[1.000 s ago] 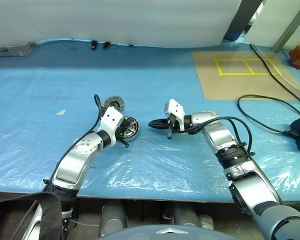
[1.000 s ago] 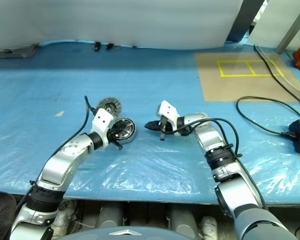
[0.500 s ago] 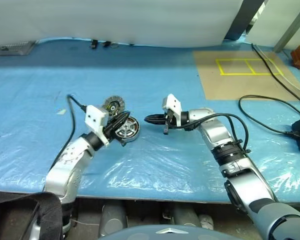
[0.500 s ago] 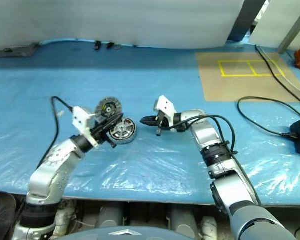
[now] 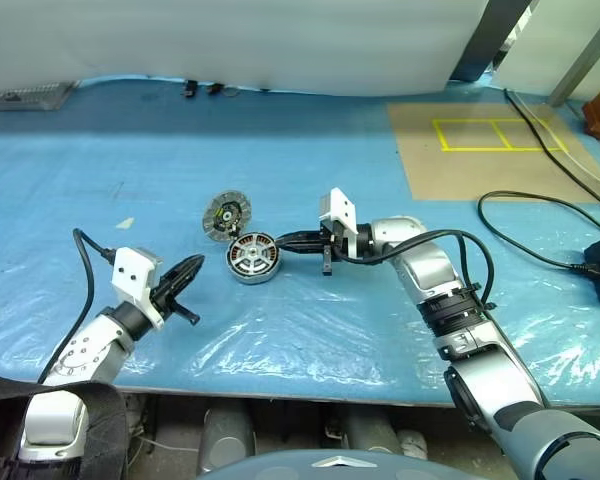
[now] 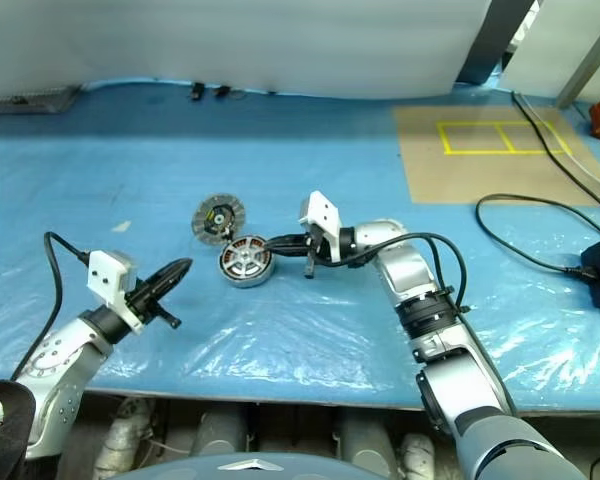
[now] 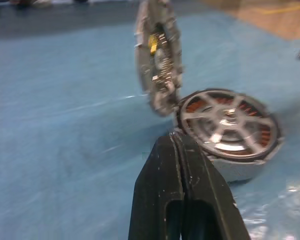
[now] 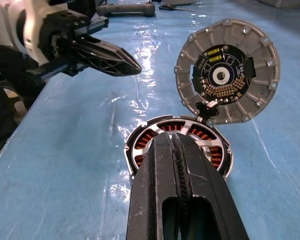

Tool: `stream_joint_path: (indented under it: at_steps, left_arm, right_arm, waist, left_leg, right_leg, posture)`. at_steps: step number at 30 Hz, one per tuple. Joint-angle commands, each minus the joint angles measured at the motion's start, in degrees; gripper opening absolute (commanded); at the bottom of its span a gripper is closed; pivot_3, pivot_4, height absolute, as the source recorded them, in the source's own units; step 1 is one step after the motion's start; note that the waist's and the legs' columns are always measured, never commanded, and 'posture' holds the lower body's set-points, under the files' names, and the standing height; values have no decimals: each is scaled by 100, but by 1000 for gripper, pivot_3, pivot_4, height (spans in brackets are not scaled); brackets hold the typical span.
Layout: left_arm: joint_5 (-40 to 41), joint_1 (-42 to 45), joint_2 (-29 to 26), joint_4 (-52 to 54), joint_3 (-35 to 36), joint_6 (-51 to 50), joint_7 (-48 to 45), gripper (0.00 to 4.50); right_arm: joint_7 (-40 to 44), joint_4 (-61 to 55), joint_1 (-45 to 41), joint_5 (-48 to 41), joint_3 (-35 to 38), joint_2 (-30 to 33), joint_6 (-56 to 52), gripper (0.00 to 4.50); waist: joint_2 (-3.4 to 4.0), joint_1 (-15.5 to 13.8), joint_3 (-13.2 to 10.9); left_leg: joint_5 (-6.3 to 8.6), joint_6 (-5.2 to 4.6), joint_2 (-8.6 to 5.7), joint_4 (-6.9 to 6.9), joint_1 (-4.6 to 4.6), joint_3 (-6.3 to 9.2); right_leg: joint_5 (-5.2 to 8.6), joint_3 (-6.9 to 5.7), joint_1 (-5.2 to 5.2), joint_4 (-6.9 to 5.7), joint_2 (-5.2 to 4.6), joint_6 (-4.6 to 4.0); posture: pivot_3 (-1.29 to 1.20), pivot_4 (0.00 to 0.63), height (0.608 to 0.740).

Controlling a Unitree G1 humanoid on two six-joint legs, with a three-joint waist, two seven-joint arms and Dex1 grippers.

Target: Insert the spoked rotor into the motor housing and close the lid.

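Housing [image 5: 252, 257]: being shown centre frame, lid [image 5: 226, 214] standing open behind.
Left gripper [image 5: 188, 268]: fingers pressed together, empty.
Right gripper [image 5: 283, 239]: fingers pressed together, beside housing.

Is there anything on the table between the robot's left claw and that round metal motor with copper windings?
No: just bare blue plastic sheeting lies between the left claw and the motor, seen from the head views.

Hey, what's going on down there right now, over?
Both claws shut, empty. Left claw apart; right claw at motor housing. Lid stands open.
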State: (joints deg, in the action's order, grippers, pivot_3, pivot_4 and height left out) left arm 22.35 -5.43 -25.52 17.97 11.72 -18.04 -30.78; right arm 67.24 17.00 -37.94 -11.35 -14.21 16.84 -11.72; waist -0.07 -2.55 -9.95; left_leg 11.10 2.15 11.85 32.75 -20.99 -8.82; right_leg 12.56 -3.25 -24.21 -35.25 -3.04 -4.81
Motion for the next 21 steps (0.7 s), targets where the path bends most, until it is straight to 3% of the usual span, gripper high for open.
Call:
stream_joint_path:
  at_steps: [1,12,21]
  left_arm:
    - [-304,654,-125,-491,9,215,142,32]
    - [-353,2578,335,-2518,-325,1094,-374,32]
    - [363,3076,411,-2511,-581,830,-1763,32]
  right_arm:
    - [-72,-328,20,-61,39,7,33,0]
    - [-191,-669,209,16,-38,218,-170,0]
    - [-280,-1010,496,8,57,640,-526,0]
  waist:
    - [0,-2,0]
    - [-3,1,2]
    - [-4,-22,1]
  left_leg:
    - [0,0,-1,0,0,1]
    - [-7,-5,-5,5,-3,7]
    - [-19,14,-6,5,-7,7]
  right_leg:
    - [0,0,0,-1,0,0]
    - [-2,1,0,-6,-2,-1]
    - [-2,1,0,-7,-2,-1]
  posture:
    - [0,150,740]
    - [0,150,740]
    - [0,150,740]
